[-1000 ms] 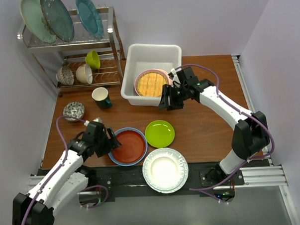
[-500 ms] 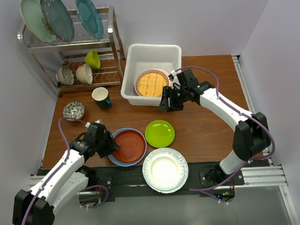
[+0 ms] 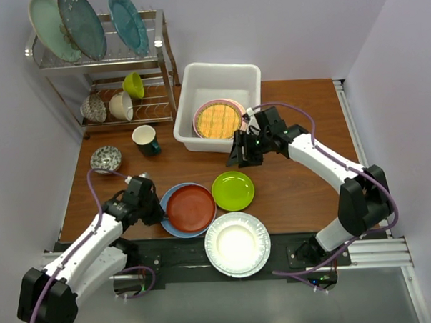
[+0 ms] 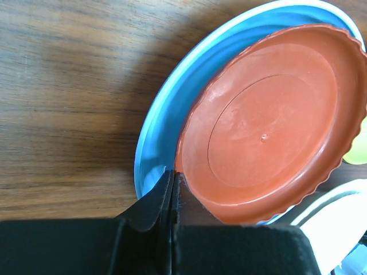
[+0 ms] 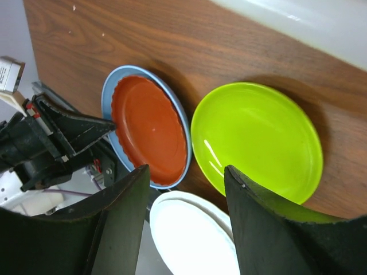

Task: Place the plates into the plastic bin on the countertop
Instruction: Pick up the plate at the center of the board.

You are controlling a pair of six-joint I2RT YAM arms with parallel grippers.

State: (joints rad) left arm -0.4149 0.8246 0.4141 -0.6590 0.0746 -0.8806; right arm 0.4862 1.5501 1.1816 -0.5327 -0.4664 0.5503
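A rust red plate (image 3: 190, 208) lies on a blue plate (image 3: 166, 204), offset to the right, near the table's front edge. My left gripper (image 3: 156, 210) is shut, its tips (image 4: 172, 172) pressed together at the red plate's (image 4: 269, 120) left rim, nothing visible between them. A lime green plate (image 3: 232, 190) and a white fluted plate (image 3: 238, 244) lie alongside. The white plastic bin (image 3: 219, 75) holds a gold plate (image 3: 217, 120) on a pink one. My right gripper (image 3: 242, 152) hangs open in front of the bin, above the green plate (image 5: 258, 140).
A wire dish rack (image 3: 165, 63) at the back left carries three large teal plates, bowls and a green cup. A dark mug (image 3: 146, 139) and a patterned bowl (image 3: 106, 159) stand on the wood countertop (image 3: 302, 186) left of the bin.
My left gripper closed at the red plate's rim. The red plate slid right with the blue one, and the green plate shifted slightly right. My right gripper dropped a little toward the green plate.
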